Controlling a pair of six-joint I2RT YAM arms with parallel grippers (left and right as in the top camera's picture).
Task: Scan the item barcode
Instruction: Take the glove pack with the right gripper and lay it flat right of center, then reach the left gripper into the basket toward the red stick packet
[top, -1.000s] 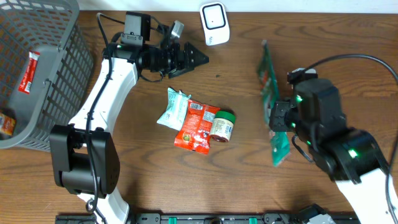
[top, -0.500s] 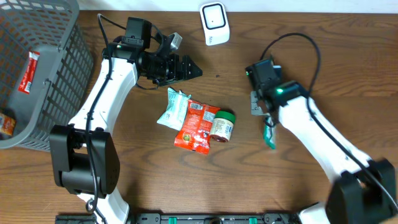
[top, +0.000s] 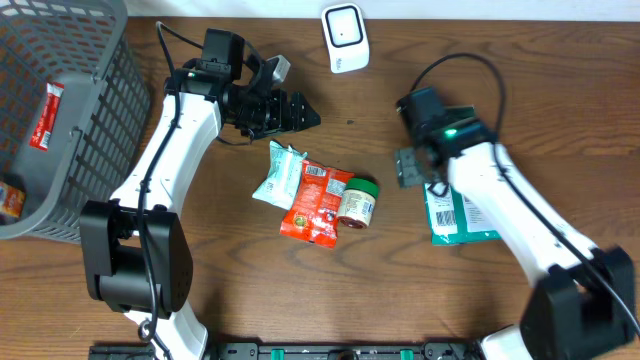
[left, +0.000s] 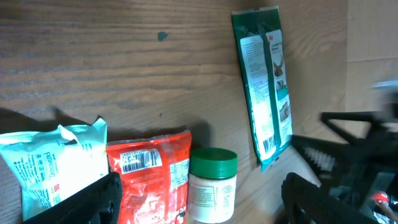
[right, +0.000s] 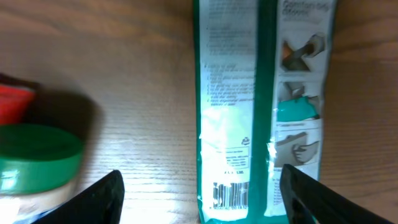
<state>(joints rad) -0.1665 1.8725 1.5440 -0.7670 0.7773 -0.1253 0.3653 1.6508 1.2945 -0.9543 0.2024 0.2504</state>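
The green packet (right: 261, 93) is lying flat on the table (top: 560, 110), printed back facing up, and nothing is holding it. The right gripper (top: 411, 165) is hovering just over its near end with the jaws standing wide. From the wrist, one dark finger is showing at each lower corner, and the packet is running straight out between them.

That is the relation the next move seems to turn on. The packet's long axis is pointing directly away from the right gripper, and the barcode (right: 227, 194) is sitting at the end closest to the fingers, slightly toward the right one. To close across the narrow width, I judge the gripper needs to shift right as well as drop, not to turn.

The left gripper (top: 303, 110) is also hanging open, holding nothing. The packet is lying well off to its right, past the jar (left: 212, 183) and the red pouch (left: 149, 174) directly beneath it. So the right arm is plainly the nearer one.

The white scanner (top: 343, 38) is standing ahead of the right gripper and over toward the left arm's side, well apart from the packet. With the code facing upward, the packet will probably need lifting and tilting toward the scanner.
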